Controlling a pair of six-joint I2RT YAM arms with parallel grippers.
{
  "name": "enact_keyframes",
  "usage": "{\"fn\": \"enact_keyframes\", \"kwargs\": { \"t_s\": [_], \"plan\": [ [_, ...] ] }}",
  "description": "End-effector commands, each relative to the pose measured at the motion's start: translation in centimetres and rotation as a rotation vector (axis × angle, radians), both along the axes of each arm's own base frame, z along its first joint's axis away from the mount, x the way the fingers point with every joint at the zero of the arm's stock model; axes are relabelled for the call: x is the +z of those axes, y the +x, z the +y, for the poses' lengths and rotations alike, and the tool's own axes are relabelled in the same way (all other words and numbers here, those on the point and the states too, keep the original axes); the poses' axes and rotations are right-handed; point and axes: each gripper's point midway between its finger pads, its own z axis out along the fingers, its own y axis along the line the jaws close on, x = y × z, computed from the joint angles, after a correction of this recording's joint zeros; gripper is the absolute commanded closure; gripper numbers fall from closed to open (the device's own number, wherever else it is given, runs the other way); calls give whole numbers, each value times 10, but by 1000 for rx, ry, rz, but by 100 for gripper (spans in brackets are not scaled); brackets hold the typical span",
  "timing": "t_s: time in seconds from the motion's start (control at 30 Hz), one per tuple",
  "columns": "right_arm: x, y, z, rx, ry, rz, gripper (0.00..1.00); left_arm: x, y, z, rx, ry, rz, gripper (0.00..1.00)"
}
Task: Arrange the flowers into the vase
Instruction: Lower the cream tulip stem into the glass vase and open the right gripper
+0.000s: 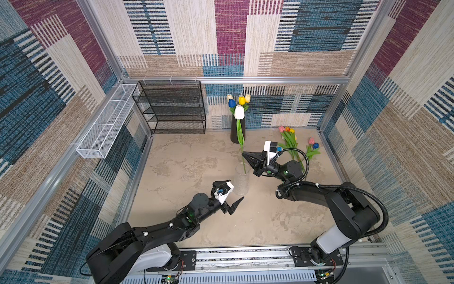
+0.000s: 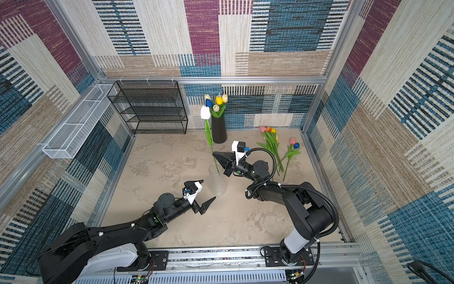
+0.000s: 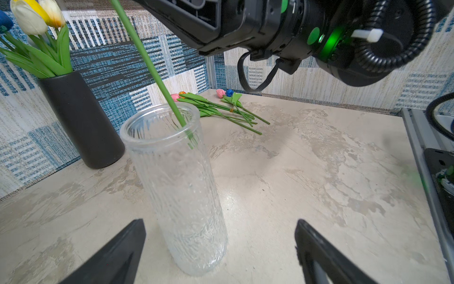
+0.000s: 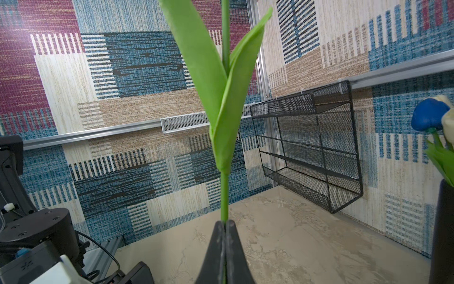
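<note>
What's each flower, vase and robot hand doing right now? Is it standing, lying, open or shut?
white tulip: held, stem tip inside the glass vase.
glass vase: upright, otherwise empty.
black vase: upright, holding other tulips.
loose tulips: lying on the table.
right gripper: shut on the white tulip's stem.
left gripper: open, empty, beside the glass vase.

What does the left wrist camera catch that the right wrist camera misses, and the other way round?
Only the left wrist view shows the clear glass vase, with the held stem dipping into its mouth, and loose tulips lying on the table. Only the right wrist view shows the right gripper shut on that stem below its leaves, and the black wire shelf. Both show the held stem, the black vase of tulips and the table.
</note>
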Motion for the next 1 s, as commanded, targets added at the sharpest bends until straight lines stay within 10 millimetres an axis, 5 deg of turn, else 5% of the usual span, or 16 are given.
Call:
{"fn": "enact_keyframes", "kwargs": {
  "t_s": [0.0, 0.33, 0.53, 0.77, 0.97],
  "plan": [
    [-10, -4, 3, -3, -76, -39, 99, 7, -1, -3, -16, -14, -19, 2],
    [-44, 3, 2, -46, -158, -1, 95, 8, -1, -4, -19, -14, -18, 2],
    [-53, 4, 2, -61, -185, 1, 84, 8, 0, -3, -15, -17, -24, 2],
    [-40, 5, -10, -140, -171, -28, 74, 8, 0, -3, -14, -14, -22, 2],
    [1, 12, -40, -335, -108, -56, 68, 7, 0, -3, -15, -12, -23, 2]
  ]
}}
